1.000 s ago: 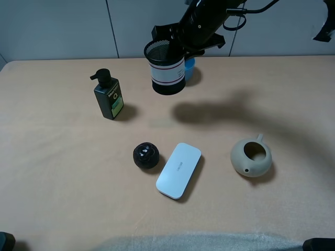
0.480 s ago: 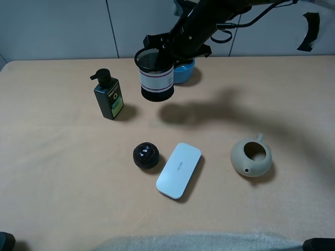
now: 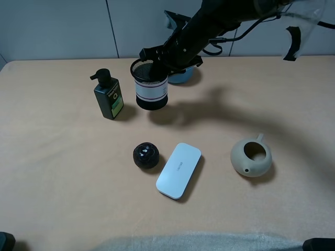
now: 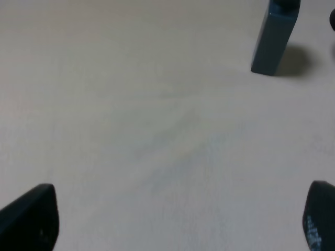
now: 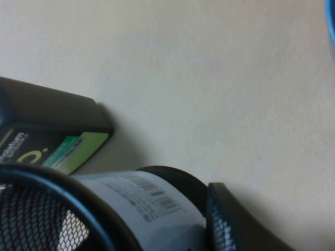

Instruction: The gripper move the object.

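Right gripper [image 3: 166,61] is clamped on the far rim of the pen cup [image 3: 150,88], with most of its fingers hidden by the arm and the mesh. The pen cup stands upright toward the back of the table [image 3: 63,172], just beside the pump bottle [image 3: 108,97]. Can't tell whether its base touches the table. The blue bowl [image 3: 183,78] behind it is mostly covered by the arm.

In the right wrist view the cup is cut off, showing only the rim, the white band and a barcode. One dark finger [image 5: 233,227] sits against the cup's outside.

Left gripper [image 4: 175,219] is spread wide over bare table, only its tips in frame, and the bottle's top is cropped there.

Black ball [image 3: 146,155], white case [image 3: 178,170] and beige teapot [image 3: 252,157] sit nearer the front, well apart from the cup.
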`<state>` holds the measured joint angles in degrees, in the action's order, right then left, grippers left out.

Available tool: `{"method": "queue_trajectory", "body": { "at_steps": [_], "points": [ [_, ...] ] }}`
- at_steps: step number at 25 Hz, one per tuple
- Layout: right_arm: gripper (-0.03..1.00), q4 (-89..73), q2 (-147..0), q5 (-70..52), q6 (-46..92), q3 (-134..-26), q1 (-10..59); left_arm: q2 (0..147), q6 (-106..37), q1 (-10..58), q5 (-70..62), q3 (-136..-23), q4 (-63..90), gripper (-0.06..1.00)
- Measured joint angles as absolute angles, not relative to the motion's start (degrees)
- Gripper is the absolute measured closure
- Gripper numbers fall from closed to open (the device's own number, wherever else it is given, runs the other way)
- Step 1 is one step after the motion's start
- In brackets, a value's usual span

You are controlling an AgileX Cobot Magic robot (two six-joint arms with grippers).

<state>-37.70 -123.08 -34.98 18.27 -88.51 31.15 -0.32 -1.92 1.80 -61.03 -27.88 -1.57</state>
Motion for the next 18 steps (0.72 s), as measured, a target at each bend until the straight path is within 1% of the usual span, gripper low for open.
{"method": "queue_trajectory", "body": {
  "at_steps": [6,18],
  "points": [
    [0.75,-38.6,-123.4,-32.6,20.6,-88.5,33.0,-0.3,-1.9,1.8,-61.0,-27.9,-1.6,0.0],
    [0.75,-40.1,-127.1,-31.8,23.2,-88.5,34.2,-0.3,-1.9,1.8,-61.0,-27.9,-1.6,0.0]
  ]
}}
